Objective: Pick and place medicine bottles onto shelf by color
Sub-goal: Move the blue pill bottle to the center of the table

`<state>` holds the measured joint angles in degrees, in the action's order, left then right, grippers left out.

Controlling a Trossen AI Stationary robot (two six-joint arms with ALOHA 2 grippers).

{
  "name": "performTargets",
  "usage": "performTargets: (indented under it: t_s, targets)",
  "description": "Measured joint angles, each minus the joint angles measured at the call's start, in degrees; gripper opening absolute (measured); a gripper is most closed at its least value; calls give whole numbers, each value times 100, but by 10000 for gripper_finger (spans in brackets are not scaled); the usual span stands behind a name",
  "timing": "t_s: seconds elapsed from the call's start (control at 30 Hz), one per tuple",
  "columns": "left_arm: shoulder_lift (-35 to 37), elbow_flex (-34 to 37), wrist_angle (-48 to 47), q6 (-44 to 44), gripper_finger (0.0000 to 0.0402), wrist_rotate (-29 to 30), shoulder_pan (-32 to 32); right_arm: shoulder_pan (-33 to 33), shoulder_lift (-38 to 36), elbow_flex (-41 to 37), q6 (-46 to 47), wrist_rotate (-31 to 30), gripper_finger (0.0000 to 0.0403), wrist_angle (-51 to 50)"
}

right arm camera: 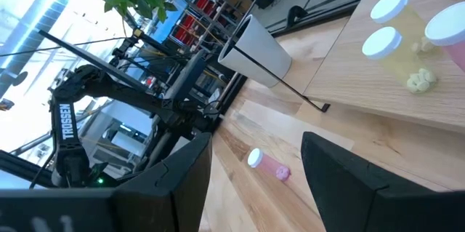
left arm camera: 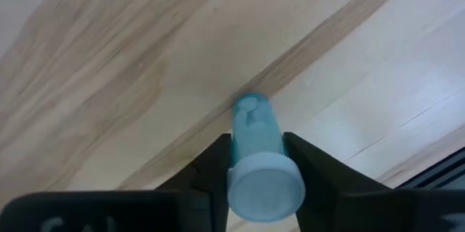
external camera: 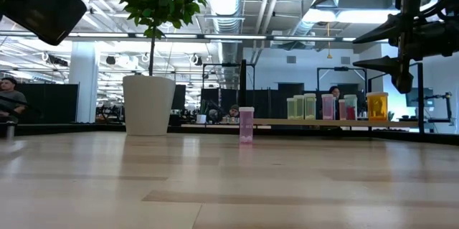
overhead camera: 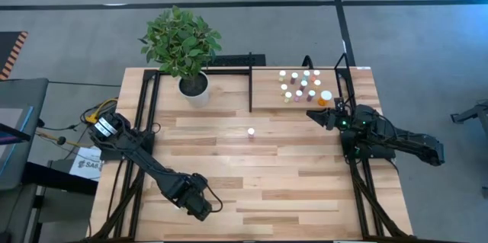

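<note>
Left jaws [left arm camera: 258, 161] clamped on translucent greenish ribbed-cap bottle [left arm camera: 258, 156], right jaws [right arm camera: 254, 166] wide

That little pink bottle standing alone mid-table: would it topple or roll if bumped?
Probably, yes. The pink bottle stands upright, tall and narrow on a small base, so a nudge near its cap would likely tip it. Its body looks round, so once down it would probably roll on the smooth table. It looks like light plastic, easily shoved.

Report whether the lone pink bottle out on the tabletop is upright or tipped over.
Upright. In the low view the pink bottle stands on its base with the white cap on top, alone on the tabletop, in front of the shelf.
</note>
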<state>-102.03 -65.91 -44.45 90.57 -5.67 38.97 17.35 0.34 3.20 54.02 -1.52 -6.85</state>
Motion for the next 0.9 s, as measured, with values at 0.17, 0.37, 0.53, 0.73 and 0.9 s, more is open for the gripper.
performTargets:
  t_s: [0.17,0.37,0.53,0.73,0.9]
  targets:
    - [1,0,-1,-222,91,-57,-108,1,0,0,0,0,234,2]
    - [1,2,-10,-820,95,-331,-518,1,0,0,0,0,234,0]
    - [4,-156,-195,-1671,95,-349,-1049,0,0,0,0,0,234,1]
    - [6,-688,-777,-2659,96,233,-1794,1,0,0,0,0,234,1]
    - [6,-944,-1002,-3296,96,740,-2503,-1,0,0,0,0,234,2]
